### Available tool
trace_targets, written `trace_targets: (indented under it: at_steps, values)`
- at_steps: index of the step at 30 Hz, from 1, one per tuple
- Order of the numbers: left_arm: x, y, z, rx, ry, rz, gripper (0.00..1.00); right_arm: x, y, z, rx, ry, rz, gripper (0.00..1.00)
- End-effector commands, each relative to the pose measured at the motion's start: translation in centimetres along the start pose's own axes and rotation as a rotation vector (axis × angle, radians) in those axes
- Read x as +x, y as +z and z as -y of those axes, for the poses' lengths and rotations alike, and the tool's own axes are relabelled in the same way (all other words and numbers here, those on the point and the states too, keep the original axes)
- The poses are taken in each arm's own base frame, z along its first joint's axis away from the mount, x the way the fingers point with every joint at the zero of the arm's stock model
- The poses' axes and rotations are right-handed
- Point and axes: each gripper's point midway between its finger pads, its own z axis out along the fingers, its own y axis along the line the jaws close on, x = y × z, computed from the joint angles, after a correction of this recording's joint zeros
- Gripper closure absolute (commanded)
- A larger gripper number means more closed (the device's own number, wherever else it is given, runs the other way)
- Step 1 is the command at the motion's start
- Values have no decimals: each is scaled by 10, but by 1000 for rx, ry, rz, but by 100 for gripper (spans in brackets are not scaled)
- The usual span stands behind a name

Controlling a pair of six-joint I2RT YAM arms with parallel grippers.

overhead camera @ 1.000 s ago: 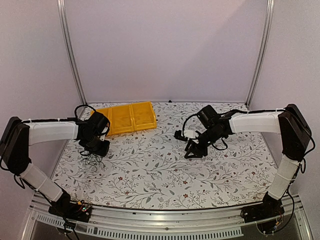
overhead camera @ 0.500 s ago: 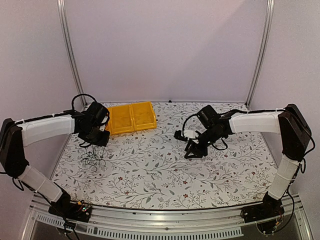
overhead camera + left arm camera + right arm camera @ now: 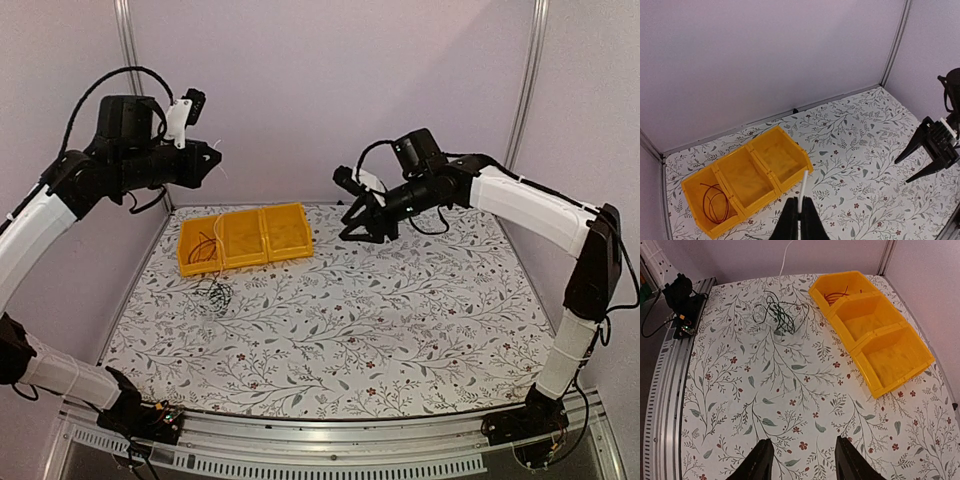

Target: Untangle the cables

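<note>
**Left arm lifting one strand; right arm rising too.** The left gripper point(image 3: 800, 207) hung high above the yellow bin point(image 3: 747, 175), its fingers clenched on the end of the whitish cable point(image 3: 803, 187). In the right wrist view a pale strand ran from beside the bin's end compartment up out of frame; this was probably the same cable. The tangle of black cables point(image 3: 213, 293) lay on the table point(image 3: 765, 390), just in front of that end compartment. One coiled cable point(image 3: 712, 202) already sat inside the compartment. The right gripper point(image 3: 804, 462) was spread open and grasping nothing, on the far side of the bin from the tangle and well apart from it.

**Hazards, as judged.**
- Nothing pinned the tangle, so a further pull could lift the whole knot or cinch it tighter instead of drawing the strand free.
- The thin cable could slip from the fingers, which held only its tip.
- A rising loop might catch the bin's wall, shifting the bin or hooking the coil inside.
</note>
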Motion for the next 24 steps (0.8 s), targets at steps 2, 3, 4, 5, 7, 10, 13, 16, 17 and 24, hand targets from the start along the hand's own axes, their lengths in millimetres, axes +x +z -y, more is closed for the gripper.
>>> trace_targets:
  at_steps: [2,3,4,5,7,10,13,16,17,24]
  values:
    - [-26,-9,36,150,0,100,100,-108,-61,-20,-68,-34,256,51]
    - [-25,-8,42,171,-9,108,100,-123,-67,-22,-80,-44,300,49]
    - [-23,-6,46,187,-15,116,100,-136,-71,-24,-91,-36,339,47]
    - [-20,-5,54,222,-19,116,100,-145,-72,-23,-94,-33,372,46]
    - [-13,-1,65,255,-31,111,100,-159,-72,-23,-102,13,418,44]
    - [-4,4,77,288,-46,108,100,-166,-53,-26,-119,39,417,43]
    - [1,7,92,332,-56,111,100,-158,-18,-32,-141,53,366,42]
    - [3,7,102,362,-64,117,100,-152,8,-41,-168,54,338,41]
    - [3,7,105,371,-67,119,100,-152,13,-44,-177,52,336,40]
    - [7,9,116,407,-79,124,100,-157,29,-54,-200,42,351,50]
